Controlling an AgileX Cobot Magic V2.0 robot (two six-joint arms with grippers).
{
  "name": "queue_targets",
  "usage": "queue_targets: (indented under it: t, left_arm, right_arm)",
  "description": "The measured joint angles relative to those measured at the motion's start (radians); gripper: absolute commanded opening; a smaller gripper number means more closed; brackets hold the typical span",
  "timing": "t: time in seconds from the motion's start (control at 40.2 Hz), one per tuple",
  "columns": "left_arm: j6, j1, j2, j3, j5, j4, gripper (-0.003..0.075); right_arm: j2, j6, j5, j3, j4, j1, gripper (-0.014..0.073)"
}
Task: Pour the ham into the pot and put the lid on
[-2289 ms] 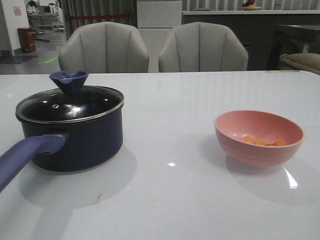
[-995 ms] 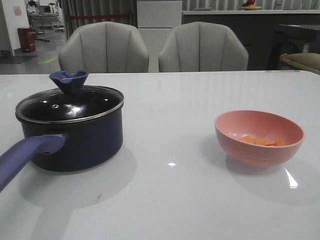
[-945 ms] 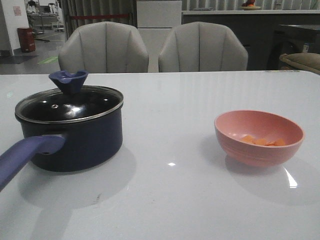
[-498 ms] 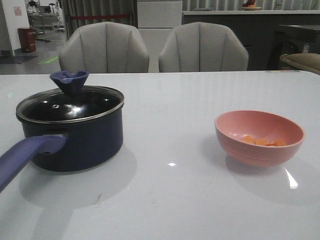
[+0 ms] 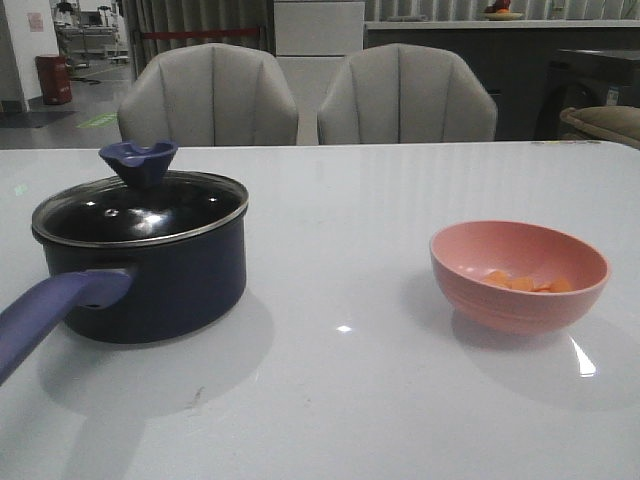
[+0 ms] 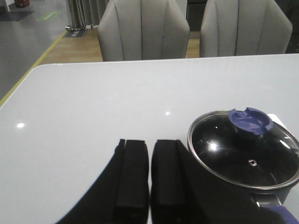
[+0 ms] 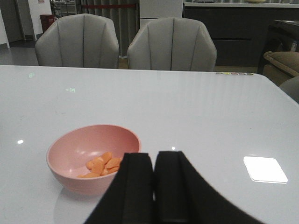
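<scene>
From the front view, almost nothing has changed over the last couple of seconds: the pot (image 5: 140, 268) sits on the left of the bench (image 5: 340, 400) just as before, its lid (image 5: 138, 205) closed on the rim and its handle (image 5: 55, 310) pointing back toward me, and the pink bowl (image 5: 518, 274) stands well apart on the right with the ham (image 5: 525, 283) lying in its bottom; the only difference is a barely visible shift of the whole picture, and neither of my arms shows here, so I judge the task has not begun. In the left wrist view my left claw (image 6: 149, 175) hangs over bare bench just beside the pot (image 6: 243, 184), its two dark fingers (image 6: 132, 175) drawn together with only a thin slit between them and nothing gripped; the lid (image 6: 245, 149) with its blue knob (image 6: 251, 121) lies untouched, so lifting it off looks like my first job on this side. In the right wrist view my right claw (image 7: 154, 184) is likewise pressed together and empty, poised close beside the pink bowl (image 7: 93, 156), with the ham (image 7: 100, 165) piled toward the near side of the bowl; since the lid blocks the pot, I reckon pouring must wait until it is off
</scene>
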Motion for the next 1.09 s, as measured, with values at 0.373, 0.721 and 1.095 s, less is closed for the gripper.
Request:
queue_targets:
  t: [0.373, 0.721, 1.095]
  left_arm:
    - [0.0, 0.0, 0.004, 0.0, 0.0, 0.0, 0.0547]
    - [0.0, 0.0, 0.006, -0.013, -0.014, -0.037, 0.0547]
    - [0.0, 0.0, 0.274, -0.371, 0.35, -0.043, 0.0547]
  right_arm:
    - [0.0, 0.0, 0.0, 0.0, 0.0, 0.0, 0.0148]
    - [0.0, 0.0, 0.0, 0.0, 0.0, 0.0, 0.0148]
    - [0.0, 0.0, 0.0, 0.0, 0.0, 0.0, 0.0148]
